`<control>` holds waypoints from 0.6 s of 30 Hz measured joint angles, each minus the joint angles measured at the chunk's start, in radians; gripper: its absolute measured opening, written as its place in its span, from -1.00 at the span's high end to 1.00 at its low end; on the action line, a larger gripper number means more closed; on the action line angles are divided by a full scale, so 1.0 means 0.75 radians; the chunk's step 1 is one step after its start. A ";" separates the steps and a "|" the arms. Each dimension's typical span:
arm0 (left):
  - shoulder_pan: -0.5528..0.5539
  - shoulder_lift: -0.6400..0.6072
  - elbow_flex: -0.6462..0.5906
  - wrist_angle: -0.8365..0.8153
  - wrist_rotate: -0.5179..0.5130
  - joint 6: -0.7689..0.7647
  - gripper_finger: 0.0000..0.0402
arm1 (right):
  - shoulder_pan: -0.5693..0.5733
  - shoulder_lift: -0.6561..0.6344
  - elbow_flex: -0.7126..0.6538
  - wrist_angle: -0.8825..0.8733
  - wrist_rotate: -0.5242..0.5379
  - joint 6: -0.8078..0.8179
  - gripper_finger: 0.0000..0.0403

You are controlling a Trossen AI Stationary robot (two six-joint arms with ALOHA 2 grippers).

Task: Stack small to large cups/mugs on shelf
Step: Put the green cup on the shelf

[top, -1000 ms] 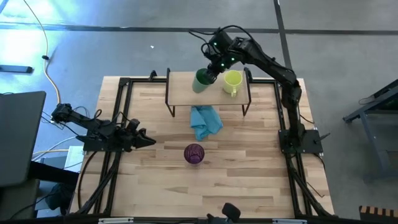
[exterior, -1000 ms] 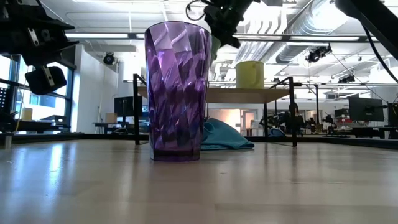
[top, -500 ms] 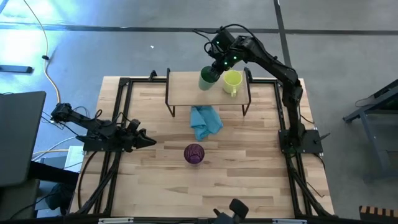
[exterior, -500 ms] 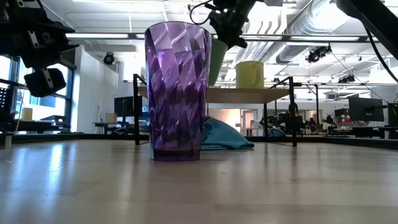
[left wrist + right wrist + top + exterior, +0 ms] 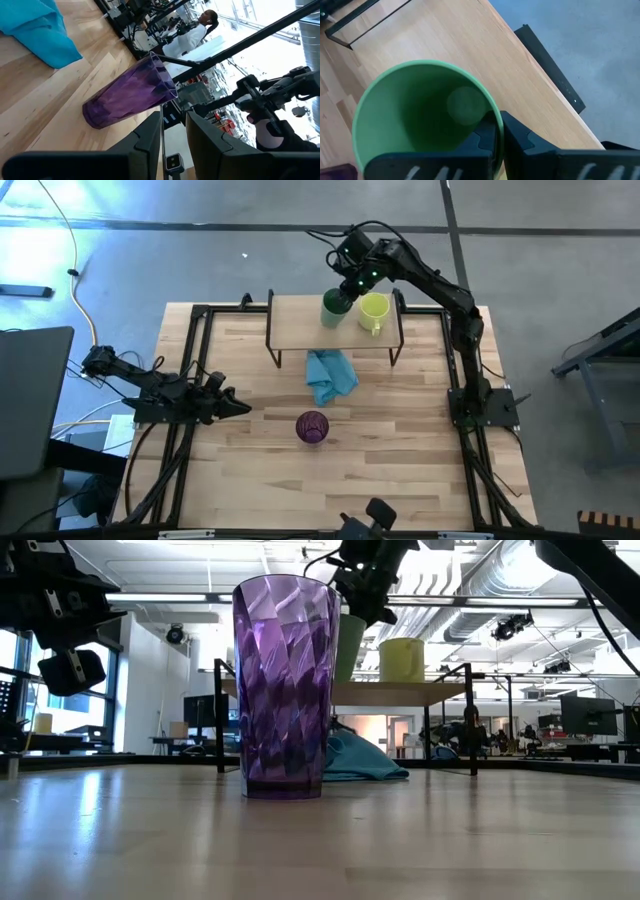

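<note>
Green plastic is shown at the upper centre of the high view: the green cup (image 5: 333,308) is held at its rim by the right gripper (image 5: 350,287) over the shelf (image 5: 295,325), just beside the mug (image 5: 374,311). In the right wrist view the cup wall (image 5: 420,120) is seen pinched between one finger inside and one outside, so the gripper is clenched on the cup. Whether the cup base is touching the board cannot be settled; in the low view the cup (image 5: 349,645) is half hidden behind the tumbler (image 5: 285,685).

The tumbler is seen upright at the lower centre of the table (image 5: 400,470) in the high view, well apart from the shelf, with the cloth (image 5: 330,375) lying between them. The left gripper (image 5: 228,405) is parked at the left of the table, its fingers (image 5: 150,142) held a narrow gap apart and grasping nothing.

The cup is judged light, stiff and smooth-walled, so slipping under a rim pinch is possible. The tumbler is judged light but tall and easily tipped; a hold around its upper wall or rim would suit it. The mug is best taken by the rim opposite the handle. No other small cups are seen.
</note>
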 joint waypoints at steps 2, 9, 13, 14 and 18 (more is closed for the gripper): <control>0.000 0.000 0.000 0.001 0.000 0.000 0.59 | 0.000 0.001 0.000 0.001 0.000 0.000 1.00; 0.000 0.000 0.000 0.000 0.001 0.001 0.59 | -0.004 0.000 0.000 0.002 -0.037 0.009 1.00; 0.000 0.000 0.000 0.000 0.001 0.001 0.59 | -0.004 0.017 0.000 0.001 -0.038 0.022 1.00; 0.000 0.000 0.000 0.000 0.001 0.001 0.59 | -0.003 0.022 0.000 0.002 -0.040 0.022 1.00; 0.000 0.000 0.000 0.000 0.003 0.002 0.59 | -0.003 0.030 0.000 0.002 -0.047 0.025 1.00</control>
